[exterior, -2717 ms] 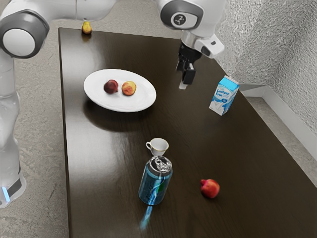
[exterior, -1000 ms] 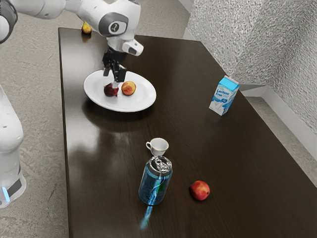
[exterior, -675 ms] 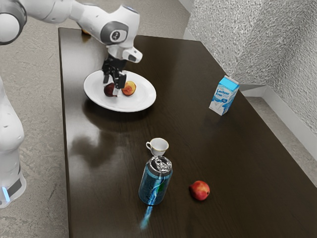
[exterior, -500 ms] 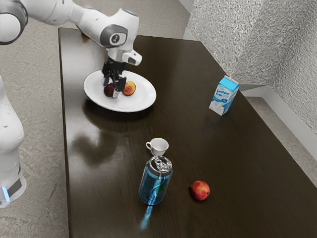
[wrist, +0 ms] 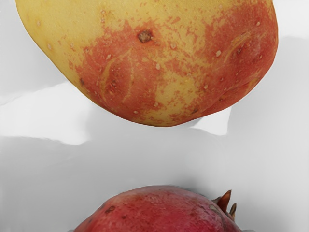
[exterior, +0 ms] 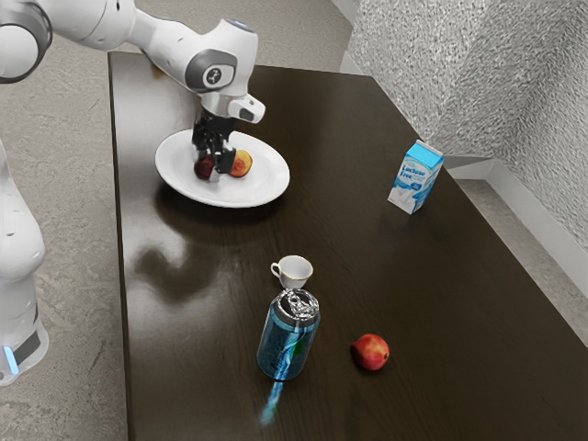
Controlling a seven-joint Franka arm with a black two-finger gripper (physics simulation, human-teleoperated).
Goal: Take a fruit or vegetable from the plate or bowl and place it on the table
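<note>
While your gripper [exterior: 211, 165] reaches down over the plate [exterior: 262, 188] near the table's [exterior: 358, 239] long edge at the exterior view's left, the pomegranate [exterior: 204, 169] sits on that plate at its fingertips; you cannot tell whether they are closed on it. The peach [exterior: 242, 163] lies just beside it, nearer the plate's middle.
</note>
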